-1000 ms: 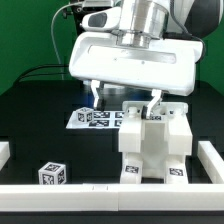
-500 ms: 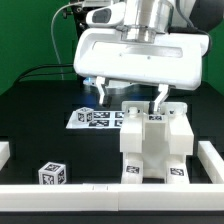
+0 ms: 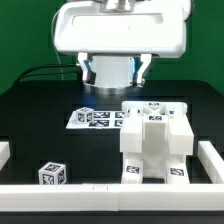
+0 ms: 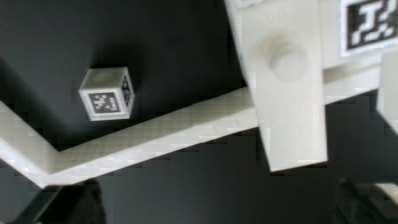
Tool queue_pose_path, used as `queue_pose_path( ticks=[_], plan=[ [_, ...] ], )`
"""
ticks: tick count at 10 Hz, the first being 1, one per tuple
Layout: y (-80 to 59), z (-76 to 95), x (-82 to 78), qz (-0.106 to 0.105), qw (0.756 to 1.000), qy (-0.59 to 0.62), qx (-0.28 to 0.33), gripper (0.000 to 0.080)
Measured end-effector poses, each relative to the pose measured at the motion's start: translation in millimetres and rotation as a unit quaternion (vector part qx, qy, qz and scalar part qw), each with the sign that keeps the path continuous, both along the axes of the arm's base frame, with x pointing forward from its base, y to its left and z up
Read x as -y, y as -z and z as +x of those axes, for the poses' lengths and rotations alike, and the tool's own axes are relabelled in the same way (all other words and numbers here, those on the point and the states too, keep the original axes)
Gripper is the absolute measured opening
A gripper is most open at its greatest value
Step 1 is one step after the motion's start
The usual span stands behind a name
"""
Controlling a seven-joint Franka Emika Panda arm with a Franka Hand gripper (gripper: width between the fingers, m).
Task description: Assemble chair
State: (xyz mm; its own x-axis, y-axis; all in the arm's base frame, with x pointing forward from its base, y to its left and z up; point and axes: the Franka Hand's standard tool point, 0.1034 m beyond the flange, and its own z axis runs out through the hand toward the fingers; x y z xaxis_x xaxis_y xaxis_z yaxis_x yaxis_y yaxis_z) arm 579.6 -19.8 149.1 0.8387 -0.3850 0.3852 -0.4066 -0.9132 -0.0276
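Observation:
The partly built chair (image 3: 155, 140) stands at the exterior view's right, made of chunky white pieces with black-and-white tags on top and at its feet. In the wrist view a long white post of the chair (image 4: 294, 95) and one tag (image 4: 368, 22) show. A loose white cube piece (image 3: 52, 174) with tags lies near the front at the exterior view's left, also seen as the cube (image 4: 111, 92) from the wrist. My gripper (image 3: 116, 72) hangs open well above the chair's back edge, touching nothing. Nothing lies between its dark fingertips (image 4: 64, 205).
The marker board (image 3: 95, 117) lies flat on the black table behind the chair. A white rail (image 3: 90, 192) runs along the front and turns up the exterior view's right side (image 3: 211, 160); its corner (image 4: 107, 140) shows from the wrist. A green wall stands behind.
My gripper has risen up and slightly to the exterior view's left from just above the chair's top, staying open. The chair and the cube have not moved.

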Motion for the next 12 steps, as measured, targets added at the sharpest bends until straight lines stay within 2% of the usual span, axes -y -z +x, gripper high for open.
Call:
queue_pose_path(
  ticks=[3,7,8,12],
  plan=[
    [0.6,-0.7,2.6,0.000,1.000,0.000,-0.002,0.0649],
    [-6.6,0.2,62.2,0.023,0.999,0.035,-0.030,0.0649],
    [-6.0,-4.1,72.3,0.039,0.997,0.044,-0.041,0.0649],
    [-4.4,-3.7,76.2,0.032,0.998,0.038,-0.042,0.0649]
  ],
)
